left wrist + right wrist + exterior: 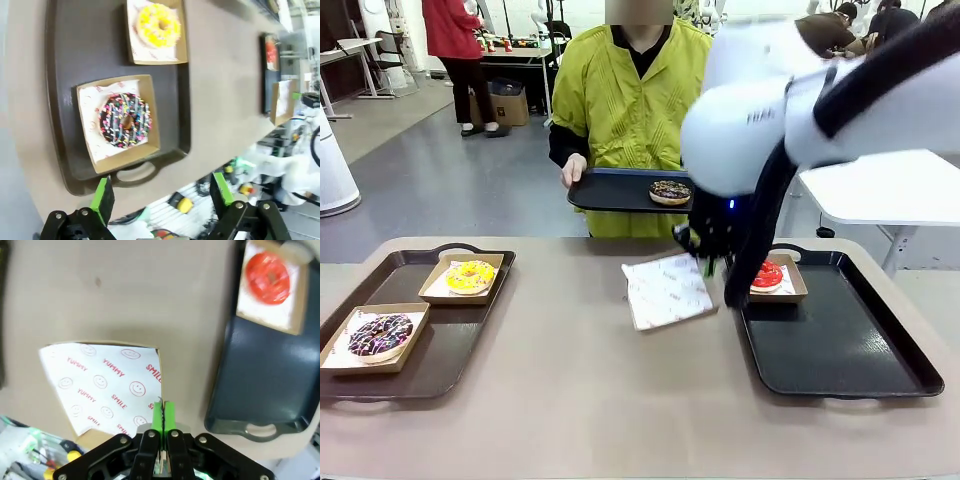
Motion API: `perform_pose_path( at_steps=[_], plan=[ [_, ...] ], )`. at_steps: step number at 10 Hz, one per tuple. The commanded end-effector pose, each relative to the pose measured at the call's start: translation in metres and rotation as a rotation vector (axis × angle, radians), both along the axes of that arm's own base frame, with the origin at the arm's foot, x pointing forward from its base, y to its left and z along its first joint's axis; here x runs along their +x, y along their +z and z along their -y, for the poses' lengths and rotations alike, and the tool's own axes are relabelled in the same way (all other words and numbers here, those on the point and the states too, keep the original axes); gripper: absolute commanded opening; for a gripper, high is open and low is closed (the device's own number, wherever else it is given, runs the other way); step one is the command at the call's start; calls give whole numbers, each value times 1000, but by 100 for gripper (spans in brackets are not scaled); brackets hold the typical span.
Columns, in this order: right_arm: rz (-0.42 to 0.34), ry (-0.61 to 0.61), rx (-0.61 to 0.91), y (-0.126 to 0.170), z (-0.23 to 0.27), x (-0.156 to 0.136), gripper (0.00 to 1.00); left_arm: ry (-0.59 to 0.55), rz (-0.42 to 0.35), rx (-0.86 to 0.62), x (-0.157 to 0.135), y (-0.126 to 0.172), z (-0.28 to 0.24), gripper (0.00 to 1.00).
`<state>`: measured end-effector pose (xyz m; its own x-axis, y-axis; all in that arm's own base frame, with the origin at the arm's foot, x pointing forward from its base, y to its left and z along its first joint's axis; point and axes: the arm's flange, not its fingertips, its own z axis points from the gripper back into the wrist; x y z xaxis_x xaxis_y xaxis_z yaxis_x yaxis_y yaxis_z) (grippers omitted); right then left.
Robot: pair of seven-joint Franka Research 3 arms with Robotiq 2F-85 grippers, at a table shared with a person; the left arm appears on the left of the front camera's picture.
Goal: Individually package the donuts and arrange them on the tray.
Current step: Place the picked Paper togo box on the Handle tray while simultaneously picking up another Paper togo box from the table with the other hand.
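Care suits the right gripper [162, 412], fingers clamped on the empty box [107, 387]: slide it level toward the right tray [260, 385], left fingers [102, 197] apart.

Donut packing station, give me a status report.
Left gripper open above the sprinkled dark donut. Right gripper shut on the empty box. Person holds a tray with one unboxed donut. Nothing in the way.

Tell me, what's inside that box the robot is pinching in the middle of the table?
Just white printed paper lining the cardboard box; no donut. The right gripper covers one edge.
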<state>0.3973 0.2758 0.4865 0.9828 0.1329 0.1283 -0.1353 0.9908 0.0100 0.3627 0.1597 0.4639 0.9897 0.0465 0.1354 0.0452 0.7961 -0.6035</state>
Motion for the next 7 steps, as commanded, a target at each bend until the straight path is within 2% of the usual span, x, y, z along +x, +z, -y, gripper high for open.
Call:
perform_pose_path(
  at_steps=[1,2,4,7],
  plan=[
    [23,-9,-13,31,0,25,0,-8,-73,-199,16,-5,-35,100],
    [19,-16,4,47,1,41,0,13,-75,-285,19,-9,-53,100],
    [-8,-13,24,61,2,68,0,41,-93,-407,21,-22,-78,100],
    [-43,0,35,46,4,108,0,81,-101,-487,24,-44,-109,100]
  ],
)
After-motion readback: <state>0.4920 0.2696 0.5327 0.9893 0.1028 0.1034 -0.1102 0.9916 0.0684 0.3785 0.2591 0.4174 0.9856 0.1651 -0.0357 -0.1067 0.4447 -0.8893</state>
